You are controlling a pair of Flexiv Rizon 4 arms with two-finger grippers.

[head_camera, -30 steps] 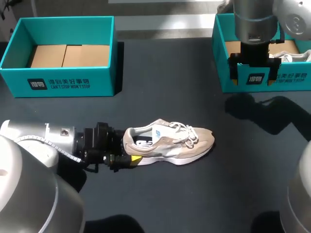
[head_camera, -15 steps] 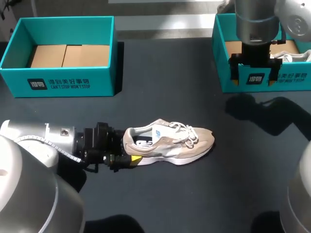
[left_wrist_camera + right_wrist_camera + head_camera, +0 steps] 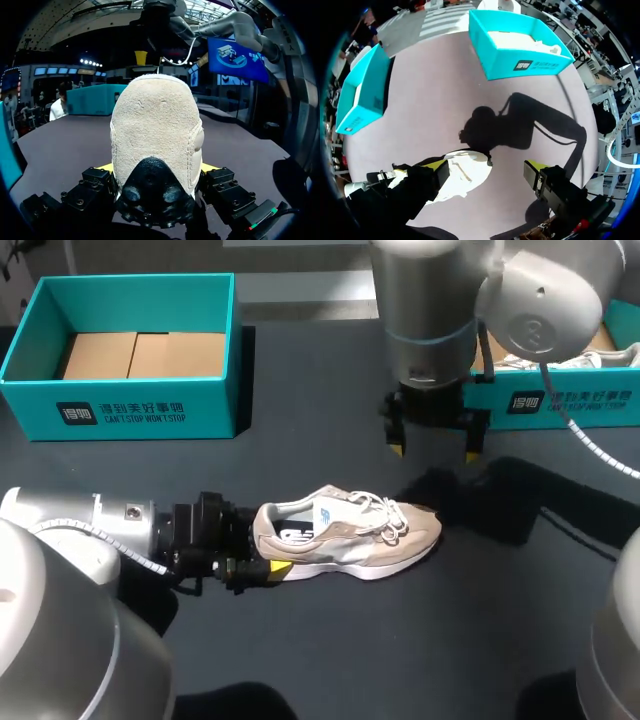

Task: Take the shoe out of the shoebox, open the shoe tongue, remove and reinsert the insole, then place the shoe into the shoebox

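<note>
Left jaws clasp shoe (image 3: 350, 535) heel, toe rightward

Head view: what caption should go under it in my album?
Left end effector grips the shoe at the heel; right end effector hovers open near the toe.

I read the shoe (image 3: 156, 125) heel as rough, napped beige suede over a slightly shiny black tab. The table (image 3: 330, 660) is dark and matt. The left box (image 3: 150, 410) and right box (image 3: 600, 400) are smooth teal card, the left floored in plain brown cardboard. My right arm (image 3: 430, 300) shell is glossy grey.
</note>
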